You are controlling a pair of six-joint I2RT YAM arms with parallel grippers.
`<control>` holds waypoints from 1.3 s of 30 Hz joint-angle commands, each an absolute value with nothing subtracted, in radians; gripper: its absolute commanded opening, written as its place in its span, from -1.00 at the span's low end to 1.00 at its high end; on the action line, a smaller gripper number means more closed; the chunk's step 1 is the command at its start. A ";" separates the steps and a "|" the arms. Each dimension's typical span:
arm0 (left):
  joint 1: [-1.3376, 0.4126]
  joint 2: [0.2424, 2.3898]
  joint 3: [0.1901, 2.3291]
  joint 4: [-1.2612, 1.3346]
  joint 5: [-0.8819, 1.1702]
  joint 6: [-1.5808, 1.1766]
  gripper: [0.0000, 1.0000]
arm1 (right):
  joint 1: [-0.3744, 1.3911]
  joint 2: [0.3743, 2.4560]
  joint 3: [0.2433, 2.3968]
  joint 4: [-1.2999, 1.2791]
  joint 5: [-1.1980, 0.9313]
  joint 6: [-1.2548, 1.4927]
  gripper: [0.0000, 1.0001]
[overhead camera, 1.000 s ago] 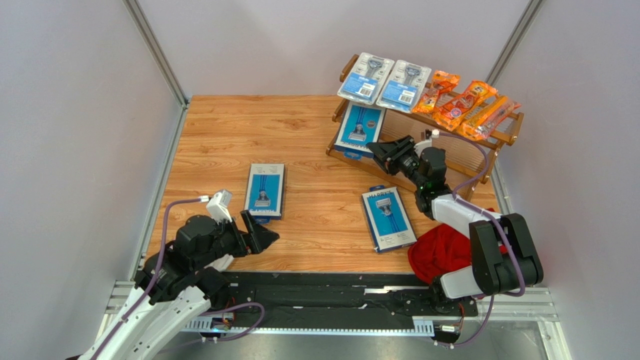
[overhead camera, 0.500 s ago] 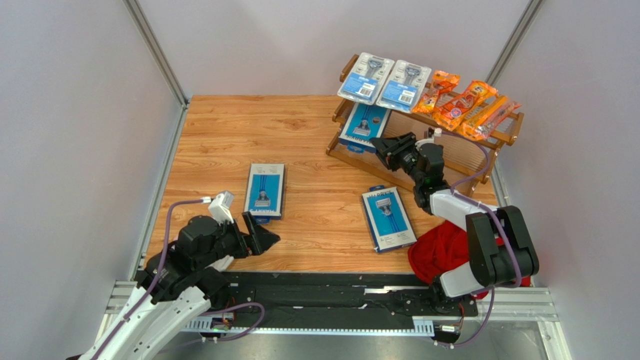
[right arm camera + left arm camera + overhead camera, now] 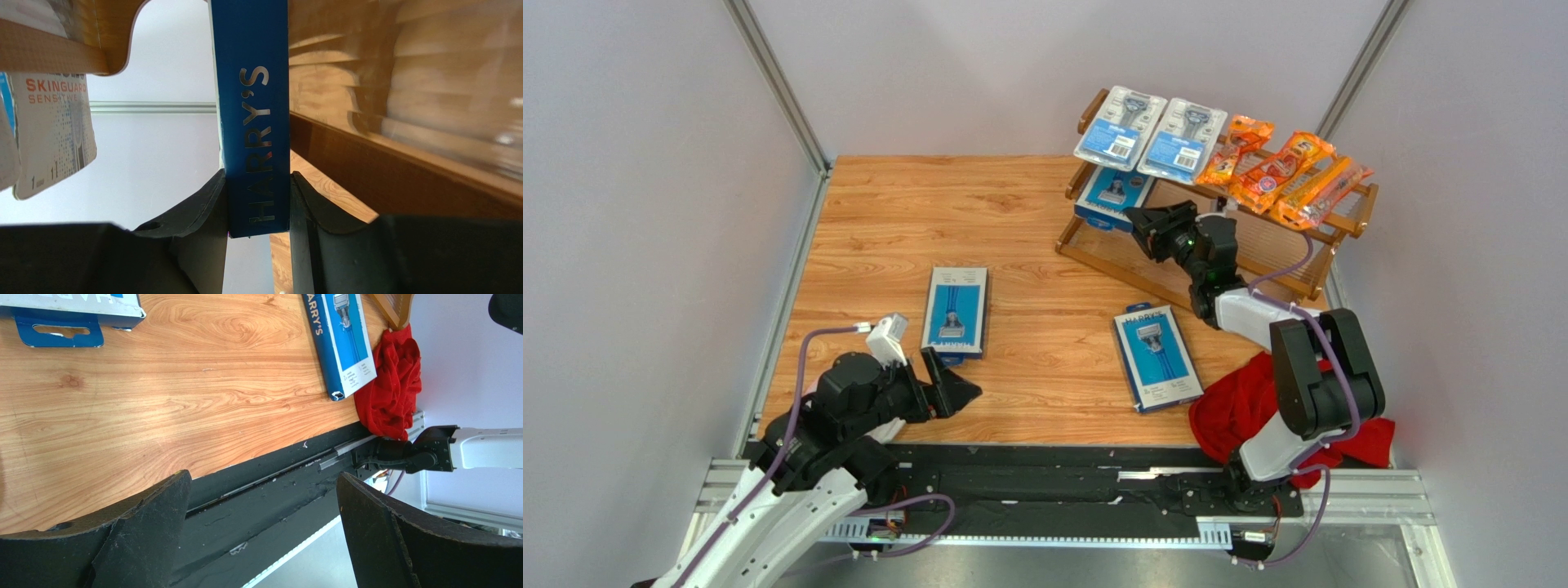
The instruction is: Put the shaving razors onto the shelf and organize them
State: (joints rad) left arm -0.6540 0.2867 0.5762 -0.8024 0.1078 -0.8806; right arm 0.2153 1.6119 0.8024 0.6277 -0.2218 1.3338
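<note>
Wooden desk (image 3: 1014, 221): right jaws pinch a blue box (image 3: 1114, 196) edge-on at the shelf's (image 3: 1274, 251) lower tier; left jaws gape empty, nearest the left box (image 3: 956, 310), lengthwise near-to-far.

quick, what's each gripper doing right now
Left gripper: open, holding nothing.
Right gripper: shut on a blue razor box at the shelf.

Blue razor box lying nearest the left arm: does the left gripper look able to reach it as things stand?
Probably yes. The left gripper is open and empty, the blue razor box lies flat just beyond its fingertips, and nothing stands between them.
</note>
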 commanded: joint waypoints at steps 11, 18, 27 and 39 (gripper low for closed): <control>-0.650 0.281 0.568 -0.764 0.135 -0.874 0.90 | 0.264 1.687 0.957 0.595 -0.153 1.347 -0.93; -0.652 0.276 0.568 -0.764 0.147 -0.871 0.89 | 0.273 1.692 0.922 0.612 -0.095 1.394 -0.78; -0.652 0.275 0.565 -0.758 0.156 -0.868 0.88 | 0.276 1.686 0.931 0.560 -0.087 1.387 -0.25; -0.652 0.276 0.563 -0.750 0.161 -0.865 0.87 | 0.276 1.606 0.902 0.466 -0.043 1.321 0.78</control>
State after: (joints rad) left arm -0.6540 0.2821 0.5674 -0.7826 0.1490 -0.8803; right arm 0.2806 1.6382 0.9092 0.5461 -0.0925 1.3621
